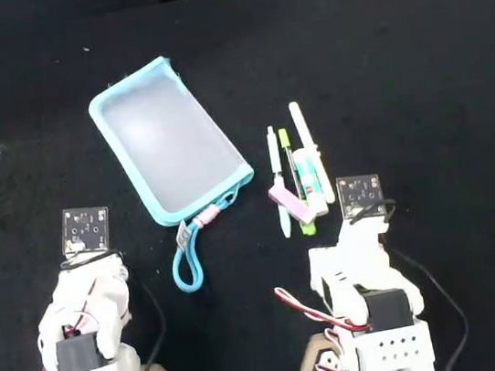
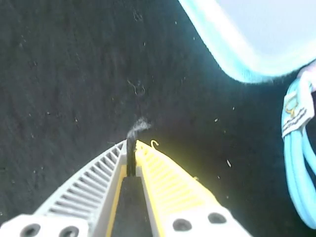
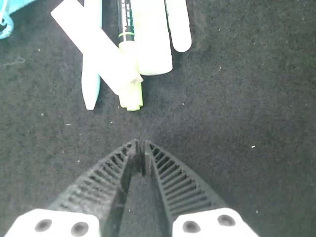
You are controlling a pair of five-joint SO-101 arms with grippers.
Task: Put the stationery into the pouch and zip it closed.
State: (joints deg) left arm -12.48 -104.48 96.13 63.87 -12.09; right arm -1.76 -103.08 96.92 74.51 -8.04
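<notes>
A light-blue pouch [image 1: 168, 141] with a translucent face lies tilted on the black table, its blue wrist strap [image 1: 185, 266] trailing toward the arms. A small pile of stationery [image 1: 297, 178] lies to its right: a white pen, a green highlighter, a glue stick, a pink eraser and a white marker. The left gripper [image 2: 132, 143] is shut and empty, in motion left of the pouch corner [image 2: 247, 64] and strap [image 2: 298, 163]. In the right wrist view, the right gripper [image 3: 139, 145] is shut and empty, just short of the stationery ends [image 3: 128, 64].
Both arms are folded at the near edge of the table [image 1: 417, 79], the left one [image 1: 88, 328] and the right one [image 1: 367, 284]. Black cloth covers the whole surface, with free room to the far right and left.
</notes>
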